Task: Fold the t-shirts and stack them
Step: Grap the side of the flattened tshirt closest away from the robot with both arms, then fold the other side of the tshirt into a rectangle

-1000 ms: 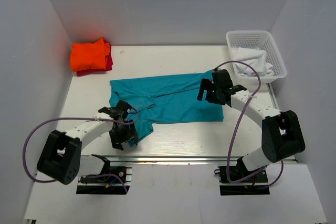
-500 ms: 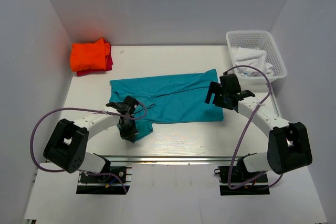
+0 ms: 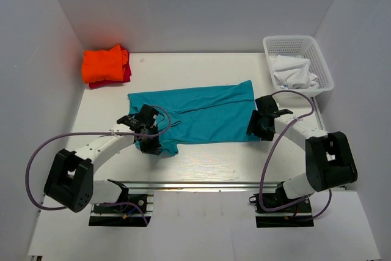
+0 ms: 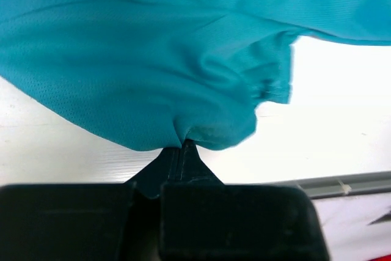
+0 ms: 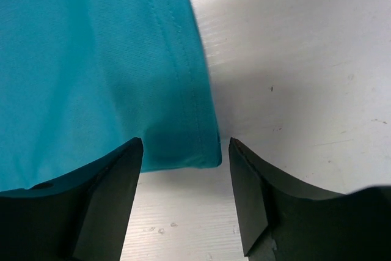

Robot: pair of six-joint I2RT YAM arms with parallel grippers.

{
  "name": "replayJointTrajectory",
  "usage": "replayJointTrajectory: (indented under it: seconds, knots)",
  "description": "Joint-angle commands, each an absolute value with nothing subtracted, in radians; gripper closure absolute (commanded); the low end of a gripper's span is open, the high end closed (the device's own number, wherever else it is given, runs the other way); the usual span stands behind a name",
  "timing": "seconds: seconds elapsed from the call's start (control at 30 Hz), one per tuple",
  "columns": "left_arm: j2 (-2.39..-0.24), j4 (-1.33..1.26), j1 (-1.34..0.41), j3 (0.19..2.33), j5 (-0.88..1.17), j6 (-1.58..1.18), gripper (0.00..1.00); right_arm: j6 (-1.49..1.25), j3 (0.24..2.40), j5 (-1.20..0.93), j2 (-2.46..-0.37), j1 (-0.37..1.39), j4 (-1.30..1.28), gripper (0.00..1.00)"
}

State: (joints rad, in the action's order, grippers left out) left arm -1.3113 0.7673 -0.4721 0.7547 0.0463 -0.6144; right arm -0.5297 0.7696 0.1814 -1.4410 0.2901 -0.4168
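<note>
Now, teal t-shirt (image 3: 204, 109): looks light, floppy; grab corners.
Left gripper (image 4: 183, 146): clamped on cloth.
Right gripper (image 5: 186, 151): apart, straddling corner.

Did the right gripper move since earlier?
Yes: the right gripper shifted toward the near edge of the table, away from the basket, to a corner of the teal shirt.

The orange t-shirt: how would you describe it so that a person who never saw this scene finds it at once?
Look at the white table and go to its far left corner. The orange t-shirt lies folded there, on top of the red t-shirt, which shows only at the edge. It alone is bright orange; the teal t-shirt lies spread out mid-table.
</note>
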Motion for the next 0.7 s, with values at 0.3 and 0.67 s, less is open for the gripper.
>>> replayJointTrajectory:
  seconds: [0.3, 0.67]
  knots:
    - [-1.236, 0.738, -0.463, 0.868, 0.141, -0.54, 1.0, -0.563, 0.776, 0.173, -1.493, 0.276, -0.388, 0.81]
    - [-1.344, 0.778, -0.434, 1.058, 0.0, -0.58, 1.0, -0.523, 0.89, 0.172, -1.525, 0.276, -0.391, 1.0]
